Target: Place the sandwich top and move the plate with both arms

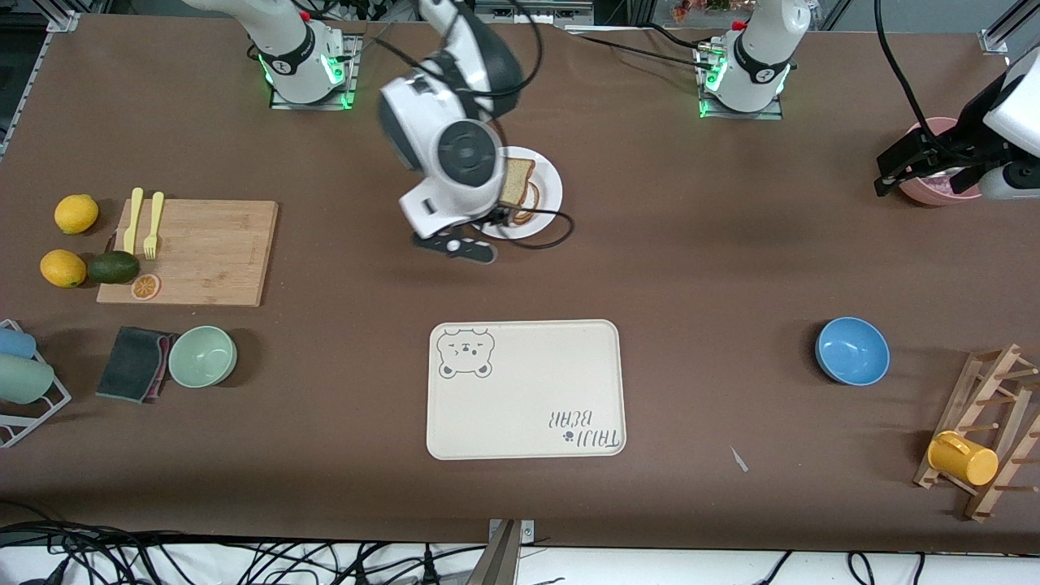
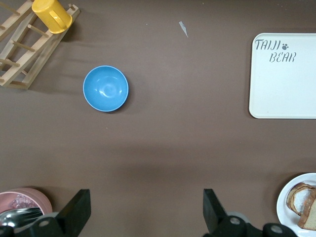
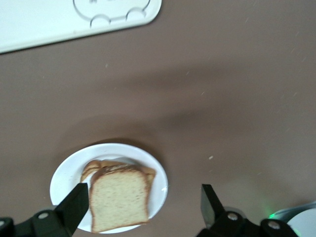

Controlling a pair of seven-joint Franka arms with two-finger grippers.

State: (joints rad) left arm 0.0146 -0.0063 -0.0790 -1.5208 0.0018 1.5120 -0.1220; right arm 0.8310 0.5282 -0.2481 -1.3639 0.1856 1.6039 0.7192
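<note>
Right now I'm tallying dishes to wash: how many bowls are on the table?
3. A blue bowl sits toward the left arm's end, beside the wooden rack. A green bowl sits toward the right arm's end, beside a dark cloth. A pink bowl is partly hidden under the left gripper.

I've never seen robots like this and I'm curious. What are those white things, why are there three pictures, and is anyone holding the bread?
The white things are two robot arms bolted to a brown table. One picture looks down from a high camera; the other two come from small cameras on each arm's wrist. The right gripper hangs over a white plate, jaws open, holding nothing. The top slice of bread already lies on the plate, on another slice. The left gripper waits with open jaws, empty, at its end of the table by a pink bowl. Nearer the high camera are a cream tray with a bear drawing and a blue bowl.
</note>
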